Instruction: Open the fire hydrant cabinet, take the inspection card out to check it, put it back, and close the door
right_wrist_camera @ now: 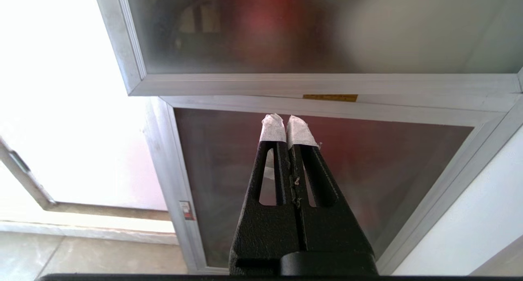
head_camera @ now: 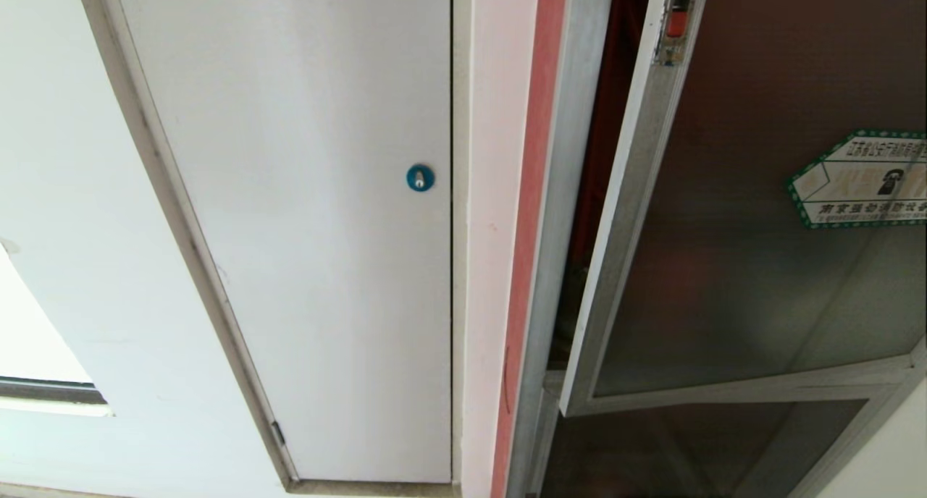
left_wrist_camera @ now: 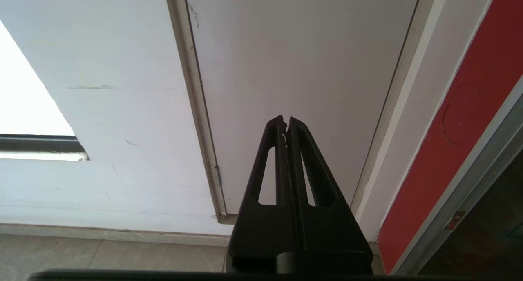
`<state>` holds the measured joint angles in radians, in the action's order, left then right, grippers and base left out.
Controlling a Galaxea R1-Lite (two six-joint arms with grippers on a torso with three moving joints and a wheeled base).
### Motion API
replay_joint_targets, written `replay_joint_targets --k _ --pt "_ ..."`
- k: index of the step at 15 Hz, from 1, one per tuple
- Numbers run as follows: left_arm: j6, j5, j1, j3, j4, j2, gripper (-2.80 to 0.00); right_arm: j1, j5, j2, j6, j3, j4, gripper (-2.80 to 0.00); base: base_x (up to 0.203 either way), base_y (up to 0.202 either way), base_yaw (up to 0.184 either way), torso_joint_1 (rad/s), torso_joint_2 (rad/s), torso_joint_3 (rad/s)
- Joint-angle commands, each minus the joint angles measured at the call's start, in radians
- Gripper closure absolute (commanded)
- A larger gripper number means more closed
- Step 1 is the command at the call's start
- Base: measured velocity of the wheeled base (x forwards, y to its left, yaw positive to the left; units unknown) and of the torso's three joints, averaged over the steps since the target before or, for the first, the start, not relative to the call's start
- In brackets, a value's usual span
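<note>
Two grippers: you have both with fingers pressed together, holding nothing.
Left gripper (left_wrist_camera: pixel 286 123): faces the white door (head_camera: pixel 304 230) with the blue lock (head_camera: pixel 420 177).
Right gripper (right_wrist_camera: pixel 288 123): faces the lower glass panel (right_wrist_camera: pixel 367 170).
Door (head_camera: pixel 760 216): you can see it ajar, red latch (head_camera: pixel 678 17) at its edge.
Fire hydrant cabinet (head_camera: pixel 558 216): red interior shows through the gap.
Inspection card: you cannot see it.

On the door (head_camera: pixel 760 216) before me, a green-edged hexagonal sticker (head_camera: pixel 862 179) bears Chinese print, its lowest line beginning 南京; I cannot read the rest.
</note>
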<state>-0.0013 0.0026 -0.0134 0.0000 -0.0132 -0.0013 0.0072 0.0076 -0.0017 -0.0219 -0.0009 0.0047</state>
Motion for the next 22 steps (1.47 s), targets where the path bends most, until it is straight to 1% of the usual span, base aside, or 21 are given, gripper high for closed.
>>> replay_joint_targets --k 1,14,16,17,19,21,22 --pt "0.0 0.0 0.0 0.006 -0.001 0.0 0.0 0.0 0.0 0.0 0.0 0.001 0.0 0.0 0.0 0.0 0.0 0.0 0.0 0.0" --pt "0.0 0.0 0.0 0.006 -0.001 0.001 0.0 0.0 0.0 0.0 0.0 0.001 0.0 0.0 0.0 0.0 0.0 0.0 0.0 0.0" --pt "0.009 -0.001 0.0 0.006 0.0 0.001 0.0 0.0 0.0 0.0 0.0 0.0 0.0 0.0 0.0 0.0 0.0 0.0 0.0 0.0" --pt "0.024 -0.003 0.003 0.003 0.001 0.001 0.0 0.0 0.0 0.0 0.0 0.001 0.0 0.0 0.0 0.0 0.0 0.0 0.0 0.0" --pt "0.094 -0.034 0.006 -0.013 0.008 0.015 0.0 0.0 0.0 0.0 0.0 0.001 0.0 0.0 0.0 0.0 0.0 0.0 0.0 0.0" --pt "0.103 -0.093 0.006 -0.086 0.008 0.078 0.0 0.0 0.0 0.0 0.0 0.001 0.0 0.0 0.0 0.0 0.0 0.0 0.0 0.0" --pt "0.101 -0.11 0.006 -0.131 0.006 0.137 0.0 0.0 0.0 0.0 0.0 0.001 0.0 0.0 0.0 0.0 0.0 0.0 0.0 0.0"
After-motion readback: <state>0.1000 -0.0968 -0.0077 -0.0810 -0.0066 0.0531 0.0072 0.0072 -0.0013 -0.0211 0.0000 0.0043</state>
